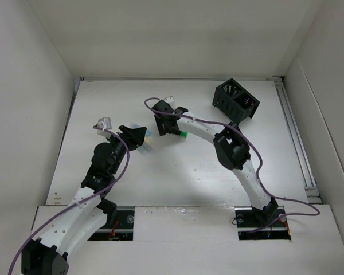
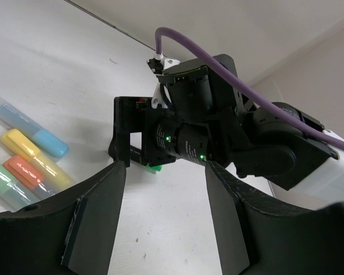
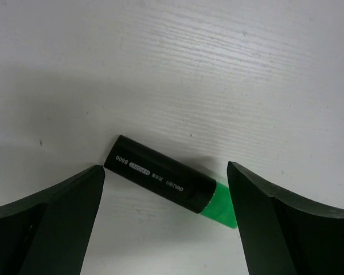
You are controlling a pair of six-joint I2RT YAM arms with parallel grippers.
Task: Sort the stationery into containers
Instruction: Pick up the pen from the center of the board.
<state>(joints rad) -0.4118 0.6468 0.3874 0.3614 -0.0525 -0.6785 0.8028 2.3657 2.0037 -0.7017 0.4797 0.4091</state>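
Green marker lies flat on the table, between the wide-spread, empty fingers of the right gripper. Left gripper hangs released too, with nothing in it, near 4 markers lying side by side: blue, yellow, orange, green. Organizer sits well apart, at the table's far right.
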